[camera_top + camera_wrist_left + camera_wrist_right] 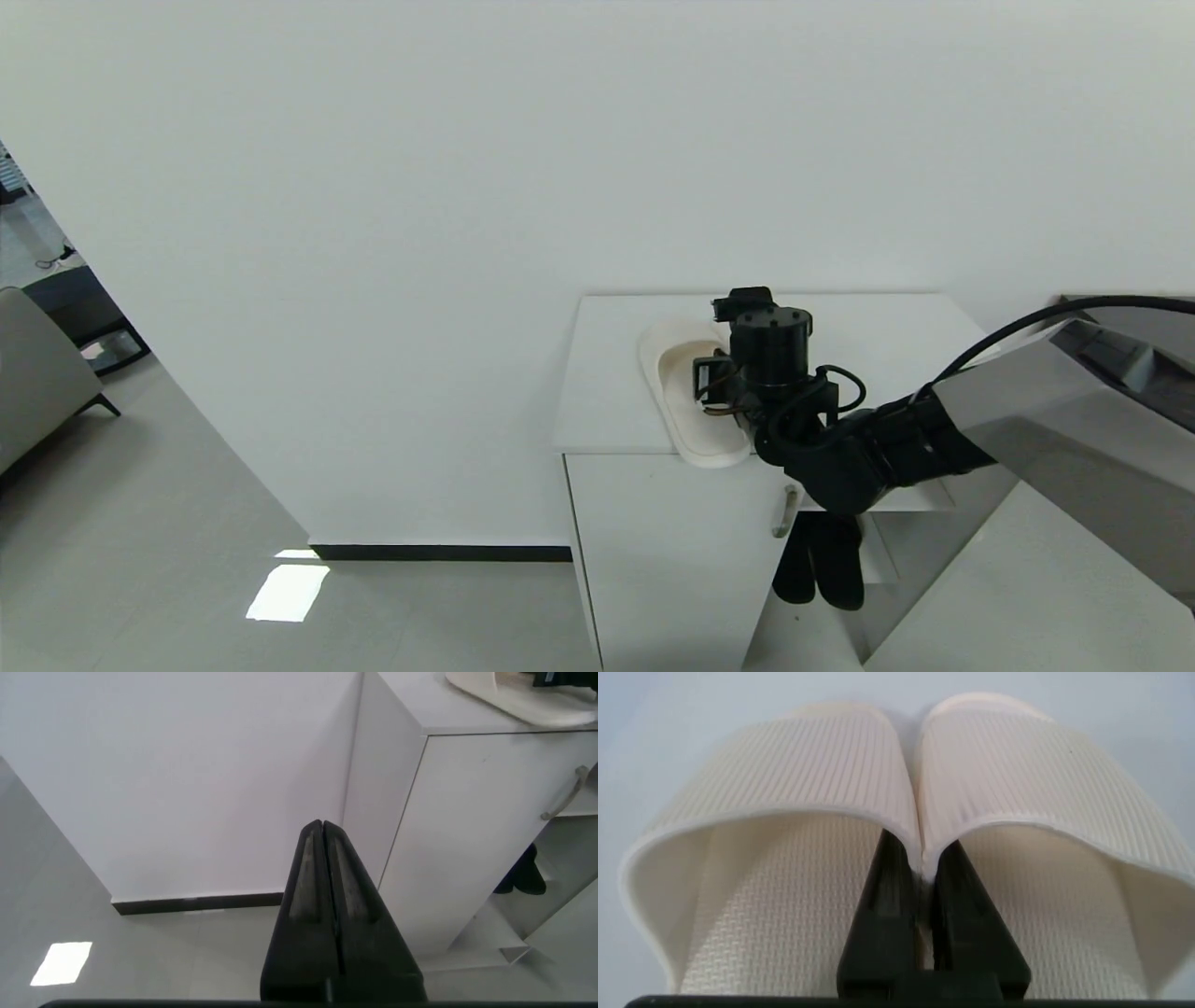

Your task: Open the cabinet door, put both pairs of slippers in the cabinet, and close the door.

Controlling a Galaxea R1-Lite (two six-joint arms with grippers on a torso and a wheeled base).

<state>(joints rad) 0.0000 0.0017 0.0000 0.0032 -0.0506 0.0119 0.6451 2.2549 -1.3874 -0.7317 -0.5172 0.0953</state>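
- Two cream slippers are lying side by side on the white top of the cabinet. They are sitting toward its near edge, with one end jutting slightly over that edge.
- We are seeing the right gripper coming in over the pair from the near side. One of its black fingers is sitting inside each slipper. Together the fingers are pinching the slippers' touching inner walls across a narrow gap.
- Below the top, the cabinet's right-hand compartment is standing open. The black slippers are resting inside it, just right of a slim metal handle.
- That handle is sitting at the right edge of a white door panel, which is facing us flat on the cabinet's left half.
- Our left gripper is hanging near and to the left of the cabinet, above the pale floor. Its fingers are pressing flat against each other and are holding nothing.
- Behind the cabinet, a plain white wall is running across the far side of the scene.
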